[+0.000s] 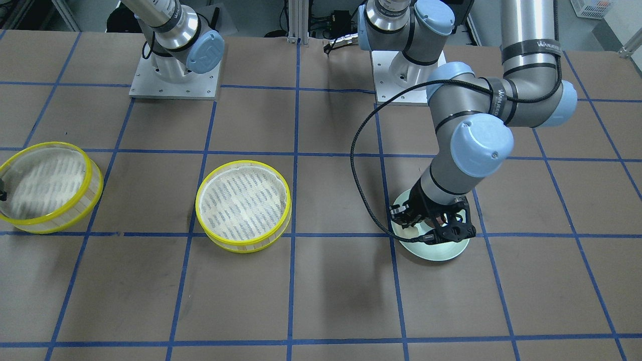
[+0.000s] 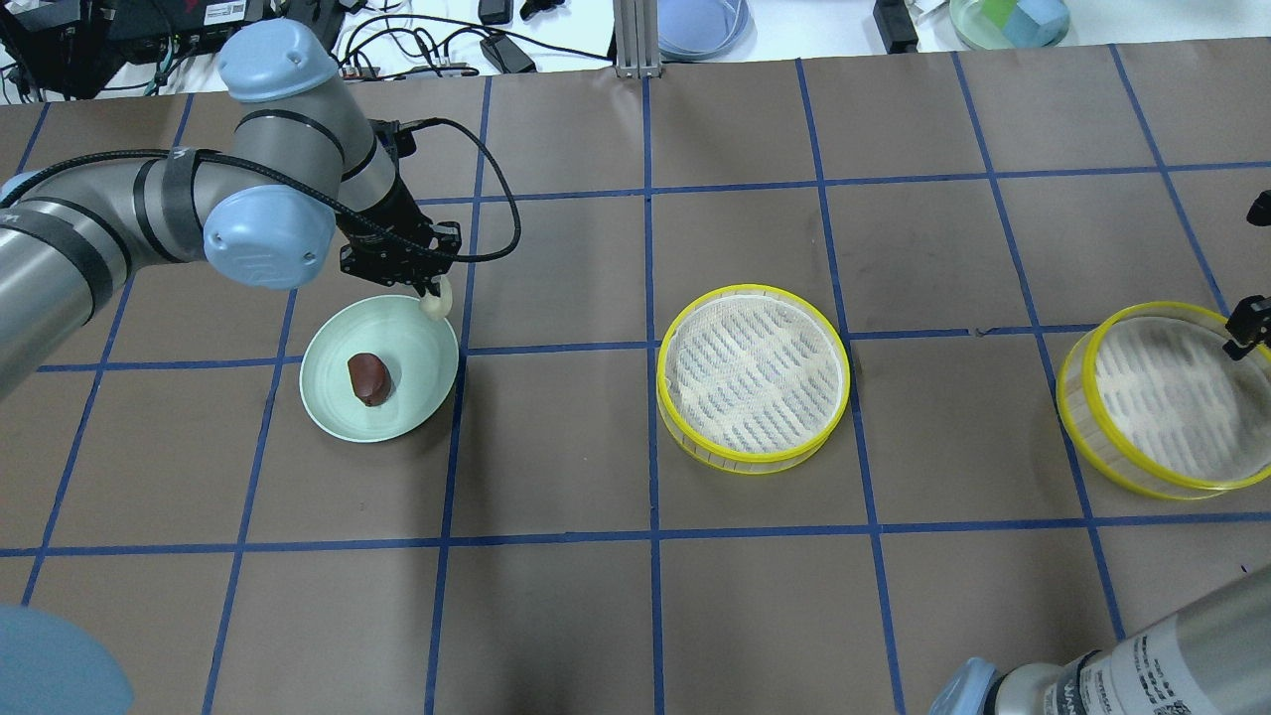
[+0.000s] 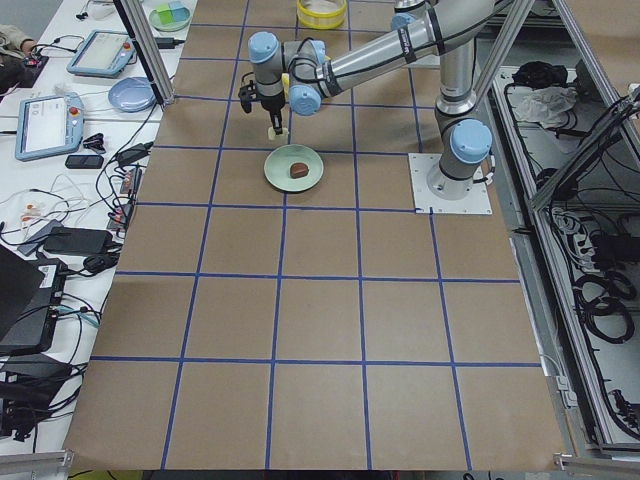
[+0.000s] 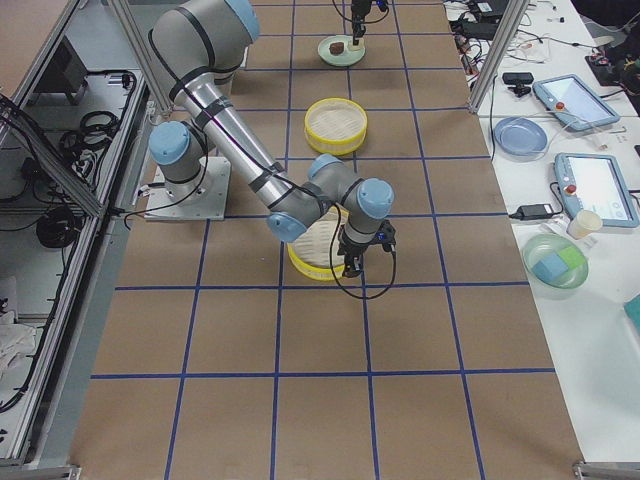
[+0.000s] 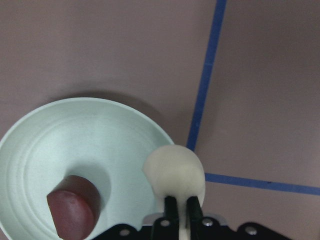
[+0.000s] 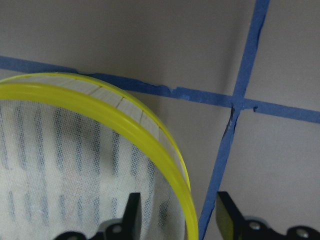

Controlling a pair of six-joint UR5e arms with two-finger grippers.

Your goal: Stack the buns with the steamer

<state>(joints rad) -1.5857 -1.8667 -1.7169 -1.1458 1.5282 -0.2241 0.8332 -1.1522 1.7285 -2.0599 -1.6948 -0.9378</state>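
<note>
Left wrist-mounted view is showing the left pincer (image 5: 180, 212) gripping the cream bun (image 5: 174, 172) by one end, the bun hanging just over the rim of the green plate (image 5: 60, 145). The dark bun (image 5: 74, 209) is lying on the plate, apart from it. Judging by the task, the step in hand is carrying the cream bun across the counter (image 5: 260, 75) to the middle steamer tray (image 2: 740, 457), which is sitting well apart from the plate. The grip is looking narrow and off-centre, so the carry is calling for a smooth, unhurried sweep. The bun should be riding high enough to clear the yellow rim, then lowering onto the mesh before the pincer lets go, leaving room for the dark bun. The right pincer (image 6: 177, 220) is standing open, its fingers straddling the rim of the other tray (image 6: 100, 107), probably getting ready to lift it for stacking
</note>
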